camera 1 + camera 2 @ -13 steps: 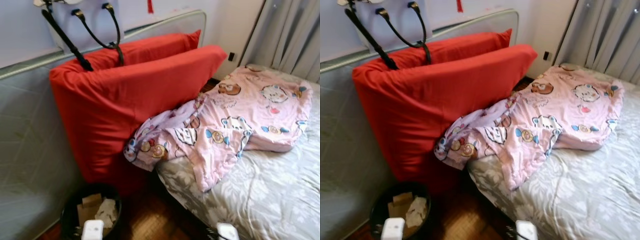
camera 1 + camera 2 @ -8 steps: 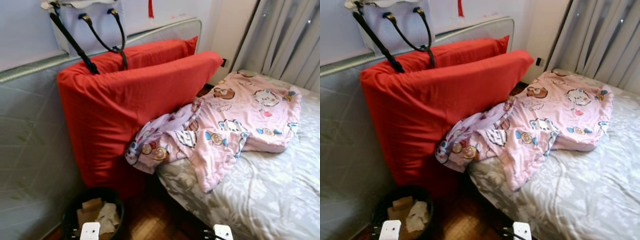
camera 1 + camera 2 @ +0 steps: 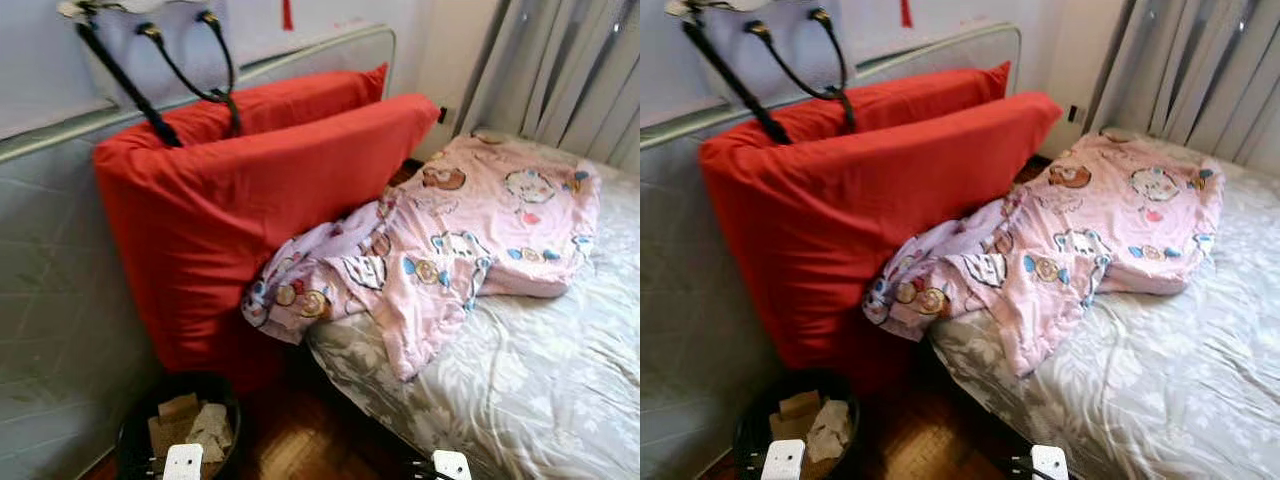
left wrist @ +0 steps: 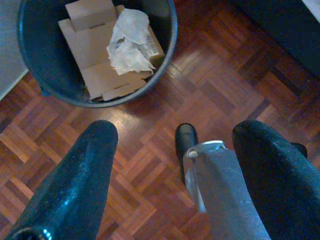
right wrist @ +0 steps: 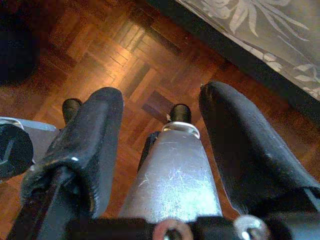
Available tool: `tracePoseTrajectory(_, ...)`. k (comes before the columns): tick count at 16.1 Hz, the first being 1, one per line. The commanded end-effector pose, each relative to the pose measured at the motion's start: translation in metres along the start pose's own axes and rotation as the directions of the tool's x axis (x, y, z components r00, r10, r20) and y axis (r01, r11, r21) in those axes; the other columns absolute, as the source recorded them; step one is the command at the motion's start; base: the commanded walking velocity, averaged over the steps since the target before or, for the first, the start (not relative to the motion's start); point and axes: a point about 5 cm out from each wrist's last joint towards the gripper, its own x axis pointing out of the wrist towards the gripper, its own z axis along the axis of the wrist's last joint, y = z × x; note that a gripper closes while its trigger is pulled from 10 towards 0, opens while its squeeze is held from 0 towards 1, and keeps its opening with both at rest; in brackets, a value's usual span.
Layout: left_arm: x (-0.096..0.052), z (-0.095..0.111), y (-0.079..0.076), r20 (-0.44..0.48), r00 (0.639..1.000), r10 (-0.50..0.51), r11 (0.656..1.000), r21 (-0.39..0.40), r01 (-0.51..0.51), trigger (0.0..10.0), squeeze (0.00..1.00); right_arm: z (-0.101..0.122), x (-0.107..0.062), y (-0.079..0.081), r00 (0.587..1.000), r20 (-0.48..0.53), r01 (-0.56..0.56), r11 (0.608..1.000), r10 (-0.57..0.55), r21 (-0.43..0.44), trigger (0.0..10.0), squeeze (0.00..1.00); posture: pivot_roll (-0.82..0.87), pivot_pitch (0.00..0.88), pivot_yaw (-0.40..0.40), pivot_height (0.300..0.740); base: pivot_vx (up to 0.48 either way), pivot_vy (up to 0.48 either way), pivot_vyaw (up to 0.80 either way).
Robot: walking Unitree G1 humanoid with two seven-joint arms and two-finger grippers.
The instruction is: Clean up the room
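Left fingers (image 4: 85, 175) spread above floor; blanket (image 3: 450, 240) lengthwise along bed (image 3: 540, 390).

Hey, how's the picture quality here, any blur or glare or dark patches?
Eye views: slightly soft, daylight from the curtains; the bin sits in shadow. Left wrist view: sharp on the floor and fingers. Right wrist view: glare on the parquet, dark corner.
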Motion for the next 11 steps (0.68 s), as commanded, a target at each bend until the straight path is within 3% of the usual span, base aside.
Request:
tracePoseTrajectory(1,0.0000,-0.0007,-0.0003,-0.005,1.000,-0.001,1.000,-0.008,0.001,10.0,0.00,0.0011,0.0000,-0.0010,1.000,0.005,-0.001,1.000,0.001,-0.014,10.0,0.00,0.08,0.000,-0.023,0.740,0.000,0.000,0.00)
tracePoseTrajectory(2,-0.0001,-0.0007,0.0002,-0.004,1.000,0.000,1.000,-0.009,0.000,10.0,0.00,0.0014,0.0000,-0.0007,1.000,0.004,-0.007,1.000,0.007,-0.028,10.0,0.00,0.08,0.000,-0.023,0.740,0.000,0.000,0.00)
tracePoseTrajectory(7,-0.0003,-0.0011,0.0015,-0.004,1.000,-0.002,1.000,-0.008,0.002,10.0,0.00,0.0002,-0.0002,0.0005,1.000,0.003,-0.024,1.000,0.024,-0.005,10.0,0.00,0.08,0.000,-0.023,0.740,0.049,0.000,0.75)
tracePoseTrajectory(11,-0.0004,-0.0012,0.0020,-0.004,1.000,0.000,1.000,-0.010,-0.001,10.0,0.00,0.0002,-0.0002,0.0003,1.000,0.007,-0.019,1.000,0.019,0.014,10.0,0.00,0.08,0.000,-0.024,0.740,0.254,0.000,0.00)
